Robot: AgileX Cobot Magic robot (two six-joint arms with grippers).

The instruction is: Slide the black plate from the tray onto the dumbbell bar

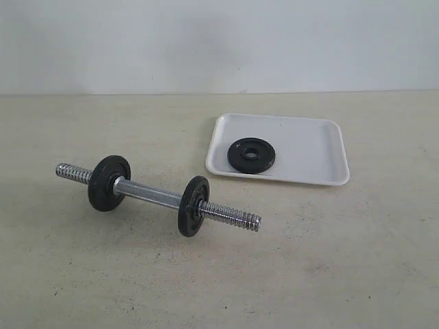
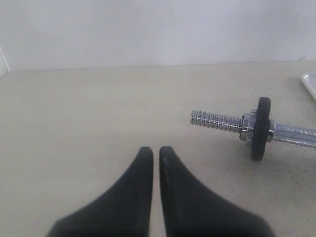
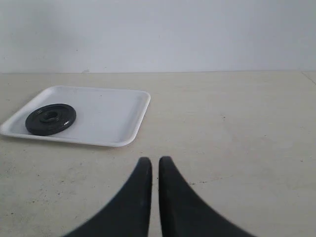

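The black plate lies flat in the white tray at the back right of the table. The dumbbell bar lies on the table left of the tray, chrome with threaded ends and two black discs on it. Neither arm shows in the exterior view. My left gripper is shut with nothing in it, well above bare table, apart from the bar's threaded end. My right gripper is shut and empty too, over the table a short way from the tray's corner.
A pale wall runs behind the beige table. A white edge of the tray shows at the side of the left wrist view.
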